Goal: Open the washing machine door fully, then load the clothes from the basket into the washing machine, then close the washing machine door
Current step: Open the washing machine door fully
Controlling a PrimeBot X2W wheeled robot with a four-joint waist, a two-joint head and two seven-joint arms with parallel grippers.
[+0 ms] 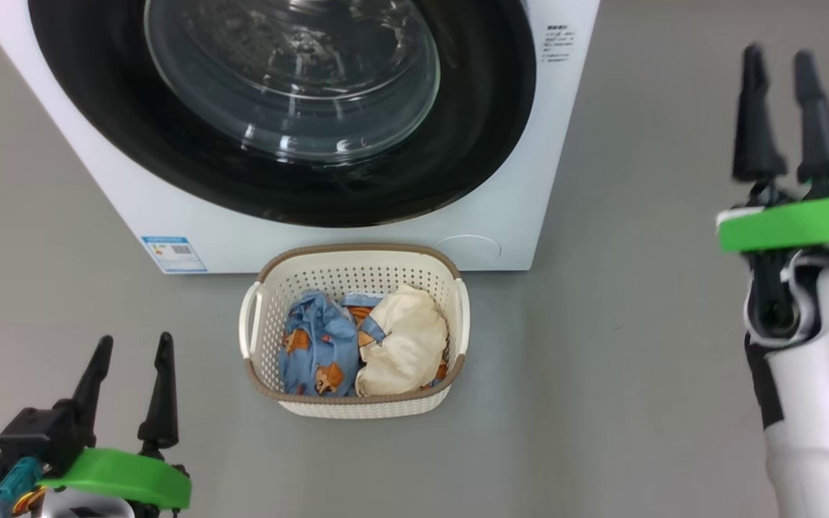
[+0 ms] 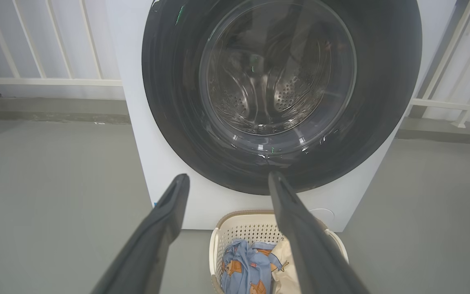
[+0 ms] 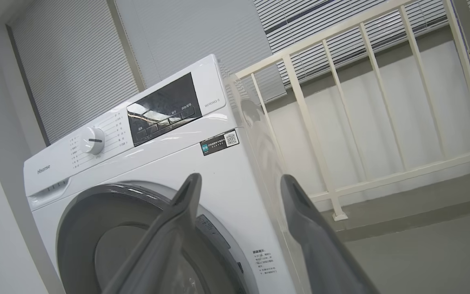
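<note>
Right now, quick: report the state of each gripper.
Left gripper: open, holding nothing.
Right gripper: open, holding nothing.

Head view down over basket [image 1: 357, 250], washing machine door [image 1: 281, 108], left wrist shares both, right wrist tilted upward

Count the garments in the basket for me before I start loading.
2. The light blue printed garment lies in the left half of the basket; the cream-white garment lies against it in the right half. Others may be hidden underneath.
</note>
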